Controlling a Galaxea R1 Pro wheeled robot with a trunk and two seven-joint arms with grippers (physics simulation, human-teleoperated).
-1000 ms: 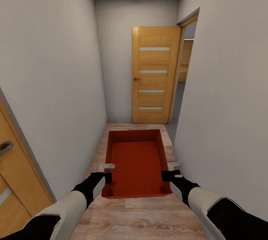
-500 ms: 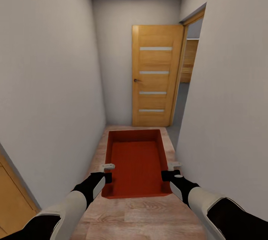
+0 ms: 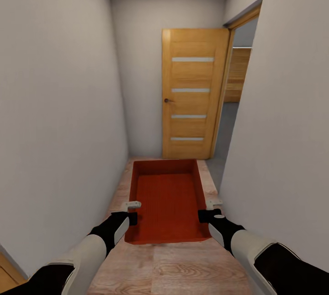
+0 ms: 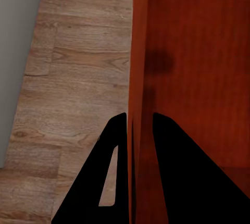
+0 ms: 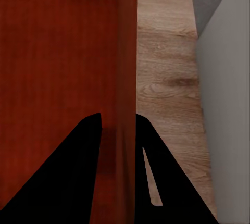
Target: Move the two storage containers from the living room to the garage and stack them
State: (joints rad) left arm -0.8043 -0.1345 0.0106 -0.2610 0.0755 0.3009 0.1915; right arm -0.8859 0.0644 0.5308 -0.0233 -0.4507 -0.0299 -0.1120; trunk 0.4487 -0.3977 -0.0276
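Container (image 3: 167,201) rides out in front of me, carried between both arms above the wood floor (image 3: 183,272), long axis pointing straight down the corridor toward the door (image 3: 192,93). It's empty, open side up, level as far as I can judge.

Corridor's narrow: left wall (image 3: 59,116) and right wall (image 3: 283,126) both sit near the bin's long sides, so not much lateral room. Door is swung open at the far end; the doorway (image 3: 237,98) opens on the right just before it, w/ grey flooring (image 3: 218,169) past the threshold. I'd judge the next move is fwd, then a right turn through that gap, and the bin's far right corner is what could clip the frame.

Left gripper (image 3: 133,211) has jaws clamped on the bin's left wall near the near end; left wrist view shows one finger each side of the wall (image 4: 139,78). Right gripper (image 3: 206,209) same on the right wall (image 5: 126,52), pinching it. Both arms equally close, grip symmetric.
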